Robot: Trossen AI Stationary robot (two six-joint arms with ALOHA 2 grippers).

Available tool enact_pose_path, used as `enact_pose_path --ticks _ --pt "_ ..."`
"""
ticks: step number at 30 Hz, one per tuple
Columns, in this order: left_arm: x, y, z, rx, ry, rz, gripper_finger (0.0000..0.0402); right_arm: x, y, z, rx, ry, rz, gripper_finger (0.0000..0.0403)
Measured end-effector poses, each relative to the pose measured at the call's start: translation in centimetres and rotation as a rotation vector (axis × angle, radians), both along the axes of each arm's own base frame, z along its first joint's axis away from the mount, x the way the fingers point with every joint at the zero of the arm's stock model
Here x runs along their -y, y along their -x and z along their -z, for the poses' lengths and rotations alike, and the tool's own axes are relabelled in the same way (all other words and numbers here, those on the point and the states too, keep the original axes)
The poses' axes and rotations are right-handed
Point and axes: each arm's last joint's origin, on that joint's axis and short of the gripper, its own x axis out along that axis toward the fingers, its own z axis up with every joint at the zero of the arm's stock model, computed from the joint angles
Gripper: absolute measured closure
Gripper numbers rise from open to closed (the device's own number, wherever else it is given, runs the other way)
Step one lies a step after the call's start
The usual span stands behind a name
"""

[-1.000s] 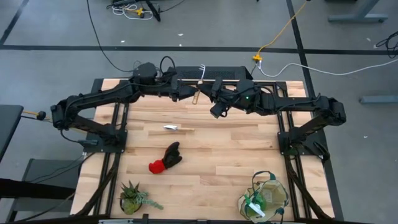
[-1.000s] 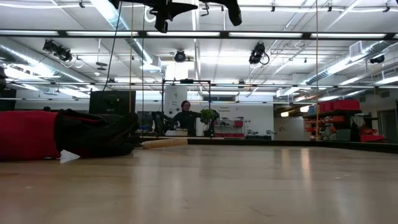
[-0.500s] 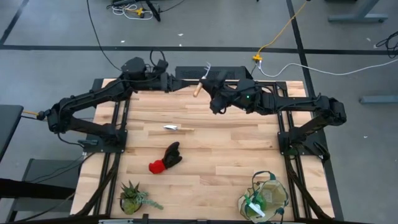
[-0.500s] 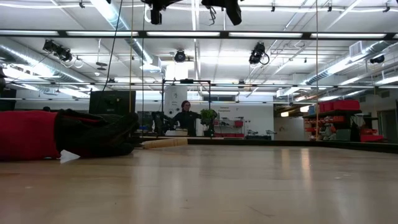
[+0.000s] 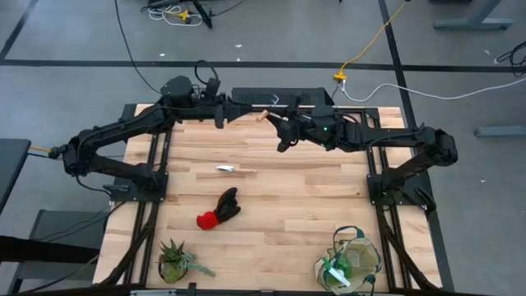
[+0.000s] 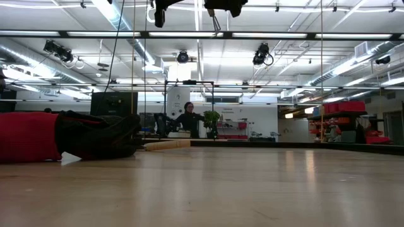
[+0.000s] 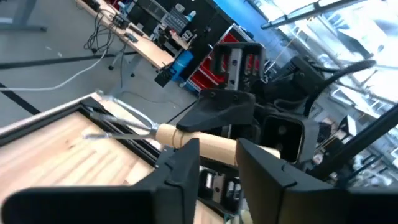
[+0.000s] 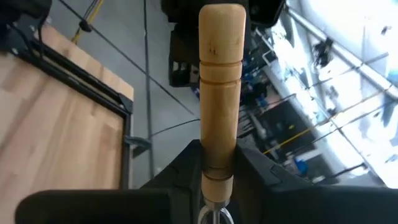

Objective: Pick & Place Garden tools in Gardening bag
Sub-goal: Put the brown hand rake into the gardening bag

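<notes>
Right gripper [image 8: 217, 180] pinches the rake [image 5: 271, 107] above the table's [image 5: 312, 197] far edge — left gripper [image 7: 217, 165] straddles its handle, not yet clamped; trowel [image 5: 234, 169], gloves [image 5: 219, 209] and bag [image 5: 349, 261] lie well apart.

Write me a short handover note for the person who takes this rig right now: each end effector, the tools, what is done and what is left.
Right end effector: shut on the rake, held in the air over the table's far edge.
Left end effector: at the rake's wooden handle, facing the right one; a handover looks likely.
Trowel: lying mid-table.
Gloves: lying on the table, nearer the front than the trowel.
Bag: front right corner, with the green piece inside.
Done: green piece bagged.
Left: rake, trowel and gloves into the bag.
</notes>
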Motion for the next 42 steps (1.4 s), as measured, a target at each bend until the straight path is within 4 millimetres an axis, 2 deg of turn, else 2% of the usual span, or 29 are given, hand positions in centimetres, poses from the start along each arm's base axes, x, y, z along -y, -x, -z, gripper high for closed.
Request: enact_pose_path --ticks 8,13,18,25,42 --pt "0.4 -0.1 0.0 -0.006 -0.051 0.051 0.0358 -1.0 0.0 -0.1 0.068 -0.151 -0.015 0.033" --pt "0.7 0.0 -0.2 0.002 -0.065 0.075 0.0395 -2.1 0.9 -1.1 0.154 -0.264 -0.04 0.033" --pt "1.2 -0.2 -0.2 -0.003 -0.127 0.089 0.039 -3.0 1.9 -1.8 0.208 -0.396 -0.057 0.033" --pt "3.0 -0.9 -0.2 -0.011 -0.247 0.066 0.0394 -4.4 3.8 -3.0 0.245 -0.527 -0.085 0.033" --pt "6.2 -1.8 0.1 -0.061 -0.47 0.006 0.0395 -6.6 11.6 -6.3 0.274 -0.732 -0.194 0.033"
